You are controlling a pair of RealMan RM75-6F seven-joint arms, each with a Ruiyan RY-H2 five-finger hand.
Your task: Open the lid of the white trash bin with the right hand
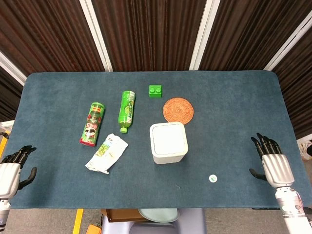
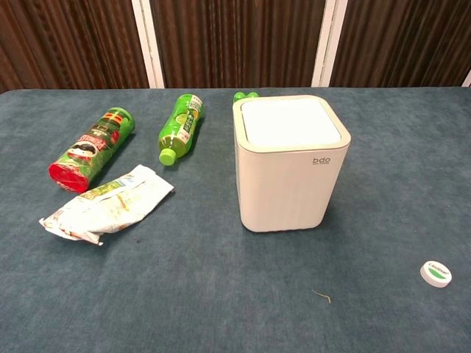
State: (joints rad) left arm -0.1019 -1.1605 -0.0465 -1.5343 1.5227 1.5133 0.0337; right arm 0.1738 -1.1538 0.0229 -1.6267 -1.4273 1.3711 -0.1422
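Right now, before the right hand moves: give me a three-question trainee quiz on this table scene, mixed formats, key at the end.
1. True or false: the flat lid of the white square trash bin is closed.
2. Multiple choice: what lies directly behind the bin in the head view? A) the round orange woven coaster B) the red-and-green chip can lying on its side C) the small white round cap with a green mark
3. Fill in: the right hand rests near the table's ___ edge, apart from the bin, holding nothing.

Key: 1 true; 2 A; 3 right.
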